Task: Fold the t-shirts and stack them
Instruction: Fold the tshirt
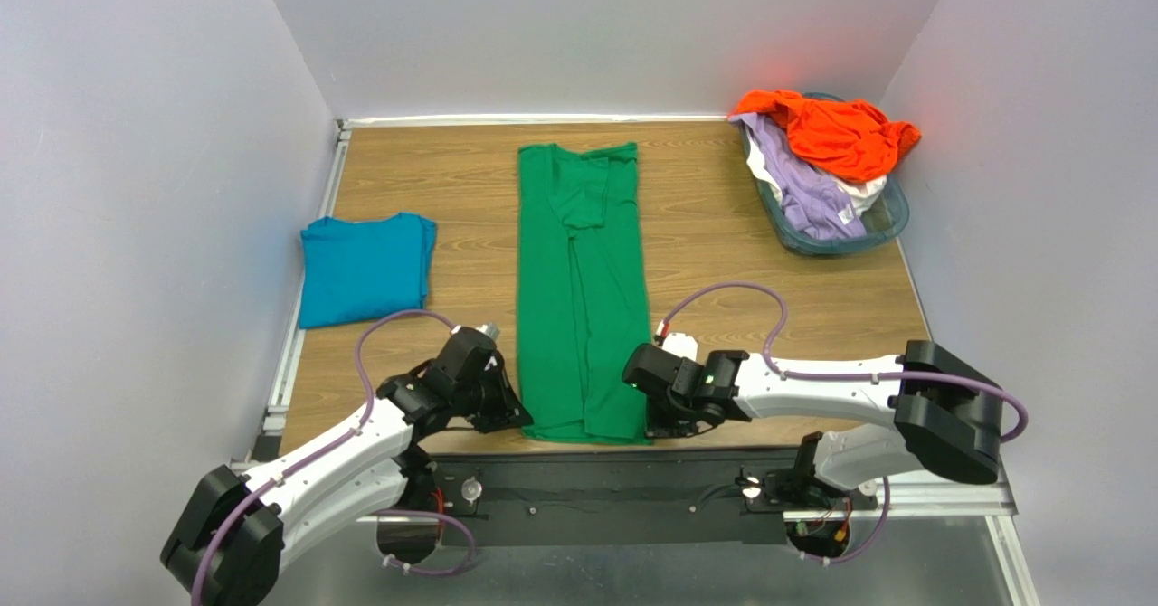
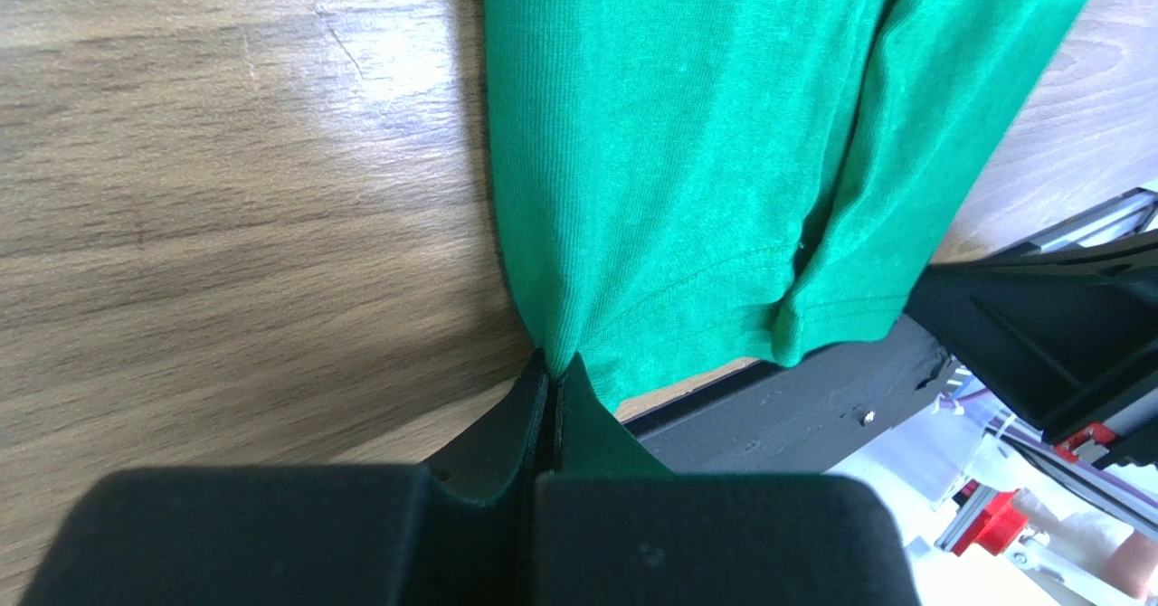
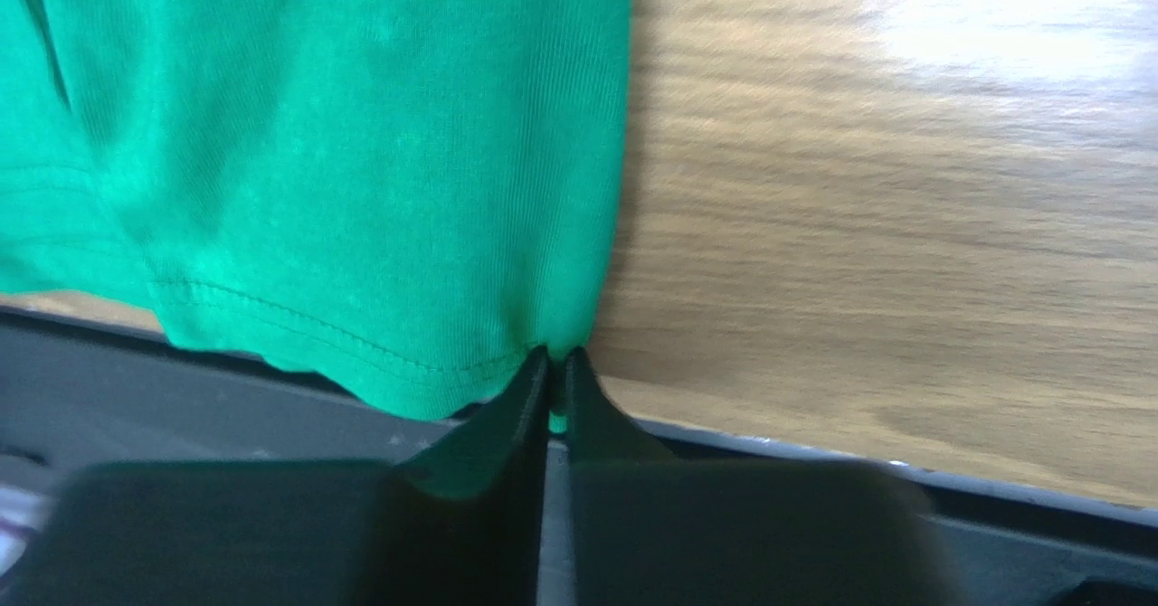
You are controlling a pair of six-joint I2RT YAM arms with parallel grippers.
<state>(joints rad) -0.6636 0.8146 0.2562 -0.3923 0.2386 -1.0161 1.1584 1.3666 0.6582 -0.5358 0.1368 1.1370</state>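
Currently left gripper and right gripper each clamped tight on near hem corners of green t-shirt, cloth lying beyond them

Bright green t-shirt; teal-blue t-shirt; orange t-shirt; lavender t-shirt; bluish basket; wood-grain table.

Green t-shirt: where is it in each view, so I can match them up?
Top external: green t-shirt, a long strip down the middle of the table.
Left wrist: upper right; left claw pinches its corner.
Right wrist: upper left; right claw pinches its other corner.
Shared landmark: the shirt's hem at the table's near edge.
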